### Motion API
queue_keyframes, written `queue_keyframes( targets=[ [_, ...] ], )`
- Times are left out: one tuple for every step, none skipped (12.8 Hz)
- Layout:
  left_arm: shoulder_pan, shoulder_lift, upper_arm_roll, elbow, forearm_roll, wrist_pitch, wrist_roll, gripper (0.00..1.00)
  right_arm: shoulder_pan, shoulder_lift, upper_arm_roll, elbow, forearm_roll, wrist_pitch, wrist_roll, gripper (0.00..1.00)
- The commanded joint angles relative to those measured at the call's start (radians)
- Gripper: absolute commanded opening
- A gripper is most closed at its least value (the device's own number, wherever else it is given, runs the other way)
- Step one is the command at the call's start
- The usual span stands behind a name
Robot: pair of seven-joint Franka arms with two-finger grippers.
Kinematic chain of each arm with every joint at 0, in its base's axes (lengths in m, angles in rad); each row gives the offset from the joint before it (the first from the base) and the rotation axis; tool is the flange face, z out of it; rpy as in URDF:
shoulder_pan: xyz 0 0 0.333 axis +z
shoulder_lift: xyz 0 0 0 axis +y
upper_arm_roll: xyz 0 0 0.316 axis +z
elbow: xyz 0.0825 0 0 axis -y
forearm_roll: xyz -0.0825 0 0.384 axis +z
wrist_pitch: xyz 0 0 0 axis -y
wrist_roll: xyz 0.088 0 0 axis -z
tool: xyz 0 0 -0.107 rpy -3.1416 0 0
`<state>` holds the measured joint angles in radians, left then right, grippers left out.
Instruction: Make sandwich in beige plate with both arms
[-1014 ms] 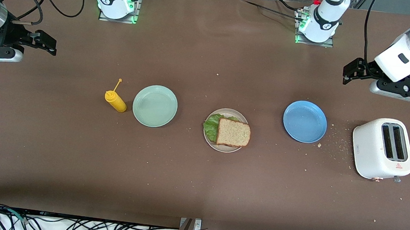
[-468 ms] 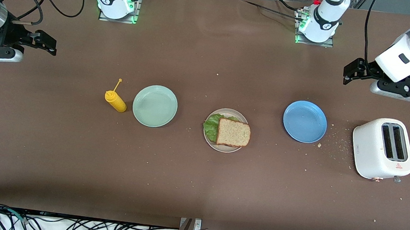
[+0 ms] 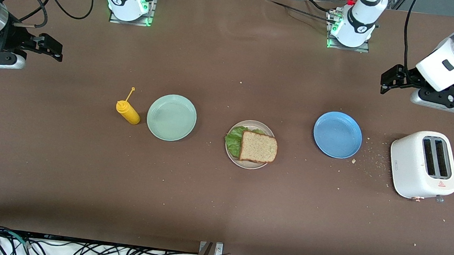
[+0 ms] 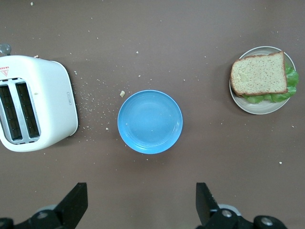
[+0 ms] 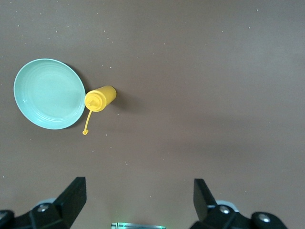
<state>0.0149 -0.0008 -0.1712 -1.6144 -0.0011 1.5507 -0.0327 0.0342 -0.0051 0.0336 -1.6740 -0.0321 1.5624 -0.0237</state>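
Mint-green plate [image 3: 171, 117]: on the surface [image 3: 211, 201], touching nothing. Yellow squeeze bottle [image 3: 128, 111]: just beside it, toward the right arm's end. Blue plate [image 3: 337, 134] and white toaster [image 3: 423, 164]: toward the left arm's end, crumbs [image 3: 372, 158] between.

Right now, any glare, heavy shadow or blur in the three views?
Front view: even overhead light, short soft shadows beside the mustard bottle and toaster, green base LEDs glow, table darkens along the near edge. Left wrist view: sharp, sandwich crisp, faint sheen on the blue plate. Right wrist view: sharp, mint-green plate mildly glossy.
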Motion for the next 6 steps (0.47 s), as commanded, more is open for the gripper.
queue_keyframes(
  targets=[
    [0.01, -0.018, -0.01, -0.015, 0.015, 0.003, -0.006, 1.0, 0.003, 0.002, -0.003, 0.002, 0.018, 0.004, -0.001, 1.0],
    [0.01, -0.018, -0.01, -0.015, 0.015, 0.003, -0.007, 1.0, 0.003, 0.002, -0.003, 0.002, 0.017, 0.007, -0.001, 1.0],
    [0.01, -0.018, -0.01, -0.015, 0.015, 0.003, -0.007, 1.0, 0.001, 0.004, -0.003, 0.003, 0.015, 0.008, -0.002, 1.0],
    [0.01, -0.018, -0.01, -0.015, 0.015, 0.003, -0.007, 1.0, 0.001, 0.002, -0.003, 0.003, 0.015, 0.008, -0.002, 1.0],
    [0.01, -0.018, -0.01, -0.015, 0.015, 0.003, -0.007, 1.0, 0.003, 0.002, -0.003, 0.003, 0.014, 0.008, -0.001, 1.0],
    [0.01, -0.018, -0.01, -0.015, 0.015, 0.003, -0.007, 1.0, 0.003, 0.002, -0.003, 0.003, 0.014, 0.008, 0.001, 1.0]
  ],
)
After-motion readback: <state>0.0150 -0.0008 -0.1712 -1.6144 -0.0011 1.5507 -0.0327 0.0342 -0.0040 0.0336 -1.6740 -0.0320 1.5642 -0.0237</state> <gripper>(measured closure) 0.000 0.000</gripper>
